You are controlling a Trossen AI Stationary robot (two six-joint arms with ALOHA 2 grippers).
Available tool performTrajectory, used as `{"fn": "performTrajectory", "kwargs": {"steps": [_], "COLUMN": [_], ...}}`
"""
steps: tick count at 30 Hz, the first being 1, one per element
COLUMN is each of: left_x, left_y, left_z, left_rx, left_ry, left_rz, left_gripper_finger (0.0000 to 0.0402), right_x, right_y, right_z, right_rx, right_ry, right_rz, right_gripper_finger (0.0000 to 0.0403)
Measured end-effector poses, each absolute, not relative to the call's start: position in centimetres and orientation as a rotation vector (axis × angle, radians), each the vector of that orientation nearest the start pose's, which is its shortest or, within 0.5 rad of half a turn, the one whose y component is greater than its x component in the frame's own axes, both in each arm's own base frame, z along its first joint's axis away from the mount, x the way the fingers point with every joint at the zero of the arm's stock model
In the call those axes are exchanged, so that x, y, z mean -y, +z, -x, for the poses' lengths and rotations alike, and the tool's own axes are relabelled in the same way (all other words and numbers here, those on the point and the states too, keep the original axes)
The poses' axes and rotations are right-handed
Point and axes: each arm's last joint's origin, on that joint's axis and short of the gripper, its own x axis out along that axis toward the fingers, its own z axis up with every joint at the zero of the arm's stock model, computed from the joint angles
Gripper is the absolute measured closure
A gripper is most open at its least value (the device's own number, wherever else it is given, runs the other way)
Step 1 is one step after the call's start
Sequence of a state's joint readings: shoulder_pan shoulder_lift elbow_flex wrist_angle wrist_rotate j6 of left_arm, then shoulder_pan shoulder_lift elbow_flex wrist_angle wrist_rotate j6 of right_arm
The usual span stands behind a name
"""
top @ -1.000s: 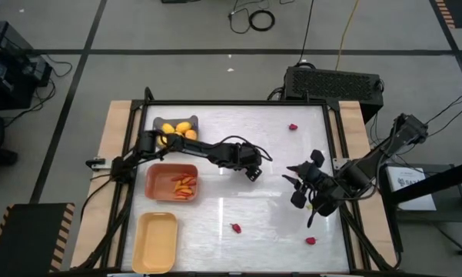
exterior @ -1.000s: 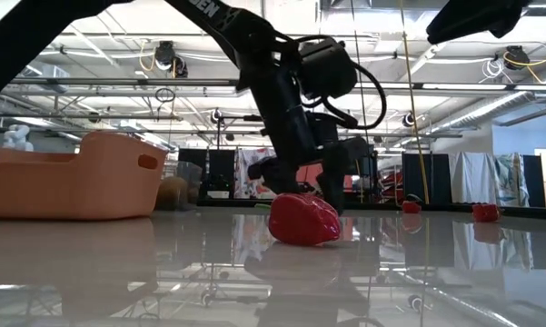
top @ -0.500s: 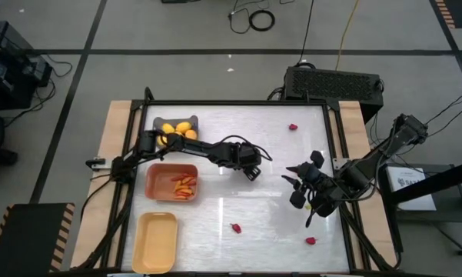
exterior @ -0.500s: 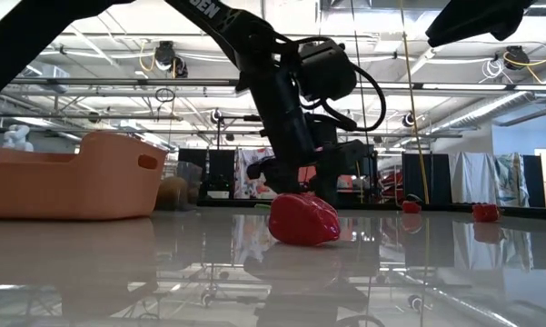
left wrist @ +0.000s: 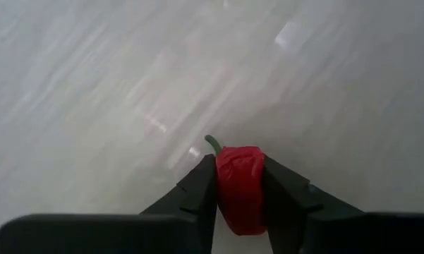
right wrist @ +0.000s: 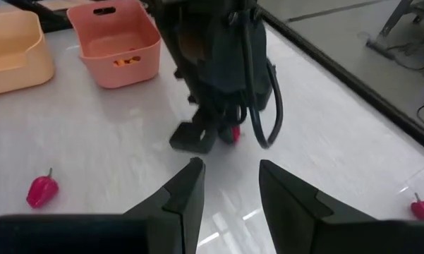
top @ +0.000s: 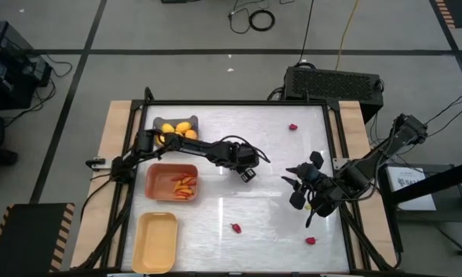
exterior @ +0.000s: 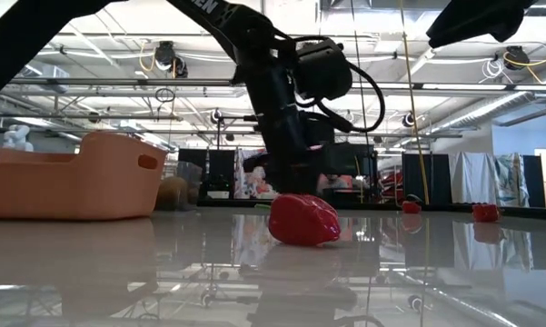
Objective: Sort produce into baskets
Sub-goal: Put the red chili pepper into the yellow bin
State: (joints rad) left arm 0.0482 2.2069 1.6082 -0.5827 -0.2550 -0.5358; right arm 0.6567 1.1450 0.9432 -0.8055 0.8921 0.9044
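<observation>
One red pepper (left wrist: 240,187) in left gripper (left wrist: 238,185), stem outward

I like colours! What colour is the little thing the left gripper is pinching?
Red pepper, green stem; left wrist view shows it best.

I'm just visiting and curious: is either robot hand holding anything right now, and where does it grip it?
The left hand pinches a small red pepper by its two sides, down at the table. The right hand holds nothing.

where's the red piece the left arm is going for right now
The red piece sits between the left gripper fingers at mid-table in the high view, right of the orange basket.
</observation>
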Motion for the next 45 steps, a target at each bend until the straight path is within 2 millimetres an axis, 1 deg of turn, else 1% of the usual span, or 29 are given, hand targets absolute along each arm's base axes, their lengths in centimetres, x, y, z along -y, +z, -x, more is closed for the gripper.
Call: {"fn": "performTrajectory", "kwargs": {"steps": [3,8,12,18,21,24,28,30,33,34,36,38,40,45], "left_x": [-3.0,-3.4,-3.5,-3.3,-3.2,-3.3,-4.1,-4.7,-5.9,-6.3,-6.5,-6.1,-5.3,-1.9], "left_y": [15.3,19.6,23.1,28.0,30.1,31.1,31.2,30.6,29.3,28.8,27.9,27.2,27.0,26.9], "left_z": [-44.0,-42.1,-39.6,-34.9,-32.7,-30.5,-27.6,-26.4,-25.4,-25.1,-24.9,-24.8,-24.8,-25.2], "left_rx": [-1.107,-1.103,-1.136,-1.202,-1.221,-1.265,-1.305,-1.324,-1.331,-1.357,-1.397,-1.468,-1.520,-1.610], "left_ry": [0.570,0.618,0.686,0.753,0.788,0.853,0.948,0.971,0.992,0.990,0.950,0.856,0.727,0.418], "left_rz": [0.318,0.250,0.167,0.153,0.155,0.126,0.161,0.173,0.228,0.227,0.255,0.304,0.357,0.431], "left_gripper_finger": [0.0311,0.0312,0.0312,0.0313,0.0313,0.0313,0.0313,0.0313,0.0313,0.0313,0.0313,0.0313,0.0313,0.0313], "right_x": [-11.0,-11.2,-11.5,-12.2,-12.7,-13.0,-13.5,-13.7,-14.0,-14.1,-14.3,-14.4,-14.5,-14.5], "right_y": [28.1,27.9,27.7,27.3,27.0,26.8,26.4,26.1,25.6,25.5,25.4,25.2,25.2,25.2], "right_z": [-17.9,-18.1,-18.3,-19.2,-19.8,-20.2,-20.6,-20.7,-21.0,-21.1,-21.3,-21.4,-21.5,-21.4], "right_rx": [-0.550,-0.548,-0.549,-0.544,-0.530,-0.531,-0.568,-0.586,-0.599,-0.596,-0.599,-0.597,-0.598,-0.594], "right_ry": [-0.492,-0.490,-0.484,-0.460,-0.451,-0.436,-0.394,-0.384,-0.388,-0.387,-0.384,-0.382,-0.380,-0.387], "right_rz": [-0.159,-0.162,-0.161,-0.197,-0.210,-0.217,-0.259,-0.273,-0.277,-0.281,-0.281,-0.283,-0.283,-0.313], "right_gripper_finger": [0.0277,0.0277,0.0277,0.0277,0.0277,0.0277,0.0277,0.0277,0.0277,0.0277,0.0277,0.0277,0.0277,0.0277]}}
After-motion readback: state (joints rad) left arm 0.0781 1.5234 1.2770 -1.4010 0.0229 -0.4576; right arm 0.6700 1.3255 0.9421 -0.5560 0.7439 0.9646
